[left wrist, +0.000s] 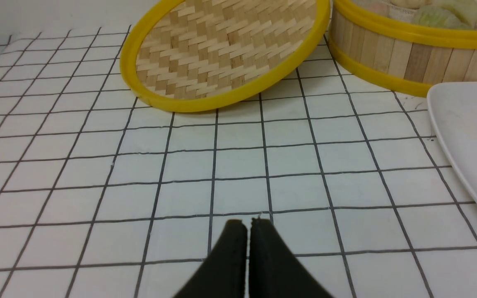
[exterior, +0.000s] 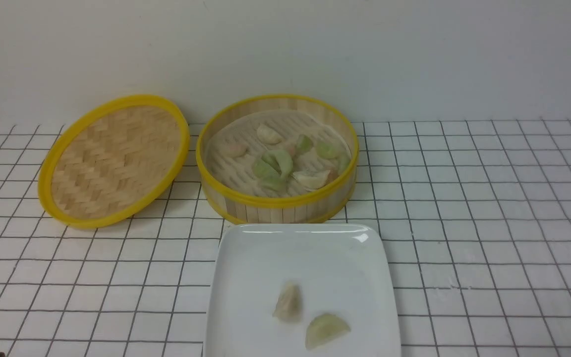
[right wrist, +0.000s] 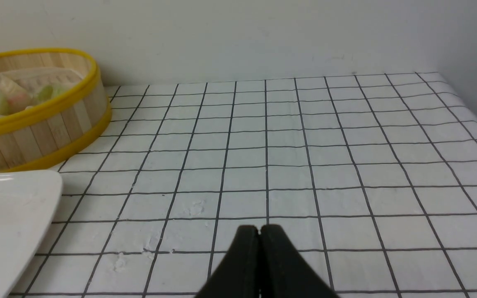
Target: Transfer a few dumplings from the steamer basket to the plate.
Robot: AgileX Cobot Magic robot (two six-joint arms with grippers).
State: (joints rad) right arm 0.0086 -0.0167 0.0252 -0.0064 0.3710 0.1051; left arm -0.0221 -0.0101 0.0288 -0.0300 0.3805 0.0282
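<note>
Front view cuts off the plate (exterior: 246, 277) at its near edge, and neither arm shows there. Only the wrist views show them: left end effector (left wrist: 246, 223) pressed together, holding nothing, above bare grid cloth; right end effector (right wrist: 259, 229) likewise pressed together and empty. The worktop (exterior: 488, 208) wears a white cloth with dark grid lines, against a plain pale wall (exterior: 414, 54). The steamer basket (exterior: 275, 203) sits at twelve o'clock from the plate, dumplings (exterior: 278, 163) heaped inside, count unclear. Two more lie on the plate: a beige dumpling (exterior: 288, 302) and a green dumpling (exterior: 326, 329). The lid (exterior: 112, 158) sits tilted at the basket's nine o'clock.
</note>
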